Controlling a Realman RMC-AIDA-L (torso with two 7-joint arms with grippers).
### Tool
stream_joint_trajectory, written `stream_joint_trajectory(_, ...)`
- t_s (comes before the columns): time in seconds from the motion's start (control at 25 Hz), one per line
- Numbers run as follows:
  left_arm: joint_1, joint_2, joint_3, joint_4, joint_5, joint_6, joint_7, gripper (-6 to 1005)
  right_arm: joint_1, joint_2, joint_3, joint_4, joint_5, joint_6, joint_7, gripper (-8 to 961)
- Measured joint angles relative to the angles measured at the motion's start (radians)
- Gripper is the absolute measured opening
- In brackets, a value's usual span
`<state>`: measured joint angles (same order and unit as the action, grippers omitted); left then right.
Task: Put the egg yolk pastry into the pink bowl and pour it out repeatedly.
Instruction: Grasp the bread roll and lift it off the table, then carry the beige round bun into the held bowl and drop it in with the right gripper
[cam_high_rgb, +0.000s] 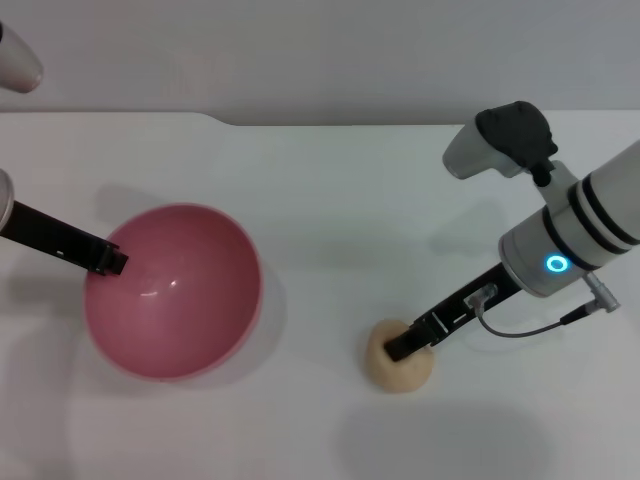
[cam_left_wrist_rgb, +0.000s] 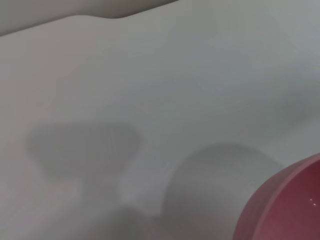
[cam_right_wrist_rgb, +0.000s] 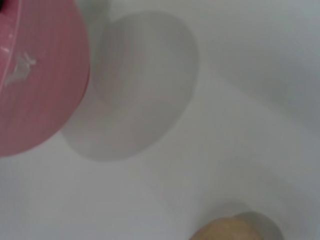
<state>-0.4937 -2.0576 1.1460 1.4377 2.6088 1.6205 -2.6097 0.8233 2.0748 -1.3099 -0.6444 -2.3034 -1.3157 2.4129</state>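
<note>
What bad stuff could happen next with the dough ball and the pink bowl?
1. The right hand is at the small round tan pastry ball on the white table. How firm the grip is can't be seen, so the ball might slip and roll away when lifted.
2. The left hand is at the rim of the round pink plastic bowl, which looks tipped. It could tilt further or slide.
3. The ball sits apart from the bowl, so a drop on the way is possible.

Pink bowl (cam_high_rgb: 175, 305): smooth plastic, glossy interior. Egg yolk pastry (cam_high_rgb: 400, 370), right of the bowl: matte, slightly lumpy dough. Table (cam_high_rgb: 330, 200): smooth, matt white
</note>
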Motion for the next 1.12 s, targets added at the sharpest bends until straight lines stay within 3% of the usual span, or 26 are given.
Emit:
stream_joint_trajectory(0.28, -0.009, 0.001, 0.028, 0.0, 0.001, -0.006, -0.002, -2, -0.059, -0.006, 0.097, -0.062, 0.001, -0.016, -0.013, 351)
stream_joint_trajectory(0.52, -0.025, 0.0, 0.067, -0.007, 0.0, -0.029, -0.017, -1, -0.128, -0.009, 0.244, -0.168, 0.01, -0.1, -0.075, 302)
stream_joint_trajectory(0.64, -0.052, -0.001, 0.133, -0.037, -0.002, -0.059, -0.045, -1, -0.154, -0.009, 0.274, -0.225, 0.064, -0.168, -0.109, 275)
stream_joint_trajectory(0.96, -0.211, -0.012, 0.39, -0.192, -0.015, -0.122, -0.127, -1, -0.184, -0.003, 0.232, -0.465, 0.243, -0.268, -0.188, 233)
stream_joint_trajectory(1.12, -0.256, -0.017, 0.468, -0.197, -0.021, -0.153, -0.163, -2, -0.146, -0.002, 0.149, -0.456, 0.265, -0.256, -0.208, 217)
